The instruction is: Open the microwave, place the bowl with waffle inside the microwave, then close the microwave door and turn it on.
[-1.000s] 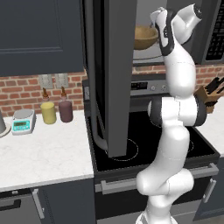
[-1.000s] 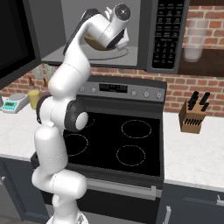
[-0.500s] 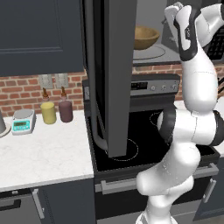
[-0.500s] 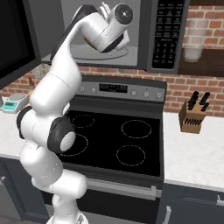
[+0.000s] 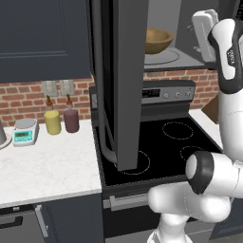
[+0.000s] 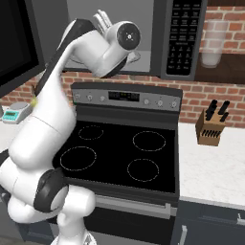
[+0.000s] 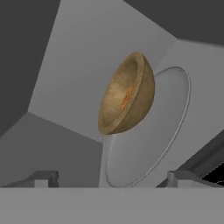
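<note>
1. While the microwave door (image 5: 127, 80) stood swung wide, we found the bowl (image 5: 158, 41) sitting inside the microwave (image 6: 179, 38), on the round glass turntable (image 5: 166, 56) in the pale grey cavity.
2. We saw the bowl towards the left part of the turntable in the left base view, with bare glass to its right.
3. Through the hand view we looked straight into the cavity; the bowl (image 7: 127, 95) rested on the turntable (image 7: 162, 131), and a thin orange streak inside it was all we could make out of the waffle (image 7: 127, 98).
4. We held the gripper (image 7: 111, 178) with its fingers spread wide and nothing between them; both dark fingertips (image 7: 43, 178) stood well apart, clear of the bowl.
5. We saw the hand (image 5: 205, 28) just outside the microwave's opening, to the right of the bowl and apart from it.
6. We noted the door edge-on, reaching out from the microwave over the black stove (image 5: 161, 144), with its long grey bar handle (image 5: 102, 85) on the side facing away from the cavity.
7. We saw the button panel (image 6: 182, 37) on the microwave's right side, beyond the arm.
8. Below the microwave lay the stove (image 6: 119, 153); left of it, two jars (image 5: 61, 119) and a small scale (image 5: 25, 131) stood on the white counter (image 5: 47, 166).
9. Right of the stove, a knife block (image 6: 212, 125) stood on the counter.
</note>
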Robot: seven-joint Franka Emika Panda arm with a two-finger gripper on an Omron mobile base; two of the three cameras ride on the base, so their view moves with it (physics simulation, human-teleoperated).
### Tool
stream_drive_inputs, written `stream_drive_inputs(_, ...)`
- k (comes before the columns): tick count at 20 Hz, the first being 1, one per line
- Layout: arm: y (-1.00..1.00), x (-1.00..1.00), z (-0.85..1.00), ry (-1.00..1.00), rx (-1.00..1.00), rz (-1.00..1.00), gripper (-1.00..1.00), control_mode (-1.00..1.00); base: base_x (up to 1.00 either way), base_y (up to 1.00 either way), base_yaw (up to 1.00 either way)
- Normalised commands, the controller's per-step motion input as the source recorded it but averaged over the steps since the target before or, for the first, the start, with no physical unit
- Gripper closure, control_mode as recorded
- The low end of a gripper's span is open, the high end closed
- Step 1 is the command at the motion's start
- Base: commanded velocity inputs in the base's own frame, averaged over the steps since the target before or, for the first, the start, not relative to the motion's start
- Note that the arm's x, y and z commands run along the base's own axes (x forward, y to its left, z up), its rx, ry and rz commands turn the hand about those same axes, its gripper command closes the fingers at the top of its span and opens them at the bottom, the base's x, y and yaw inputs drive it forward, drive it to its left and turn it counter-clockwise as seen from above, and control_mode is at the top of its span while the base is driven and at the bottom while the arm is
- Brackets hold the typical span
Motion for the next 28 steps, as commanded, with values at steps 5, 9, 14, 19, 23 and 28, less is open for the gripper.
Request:
stream_drive_inputs(5,0.12,-1.00,0.00,-0.14,0.00,0.10,-1.00,-1.00,0.00,0.00,0.00)
stream_drive_inputs(9,0.18,-1.00,0.00,-0.03,-0.02,0.10,-1.00,-1.00,0.00,0.00,0.00)
stream_drive_inputs(14,0.16,-1.00,0.00,0.00,-0.02,0.08,-1.00,-1.00,0.00,0.00,0.00)
stream_drive_inputs(19,0.20,-1.00,0.00,0.00,-0.03,0.08,-1.00,-1.00,0.00,0.00,0.00)
stream_drive_inputs(23,0.10,-1.00,0.00,0.00,0.00,0.06,-1.00,-1.00,0.00,0.00,0.00)
stream_drive_inputs(28,0.38,-0.72,-0.10,0.03,-0.03,0.04,1.00,-1.00,0.00,0.00,0.00)
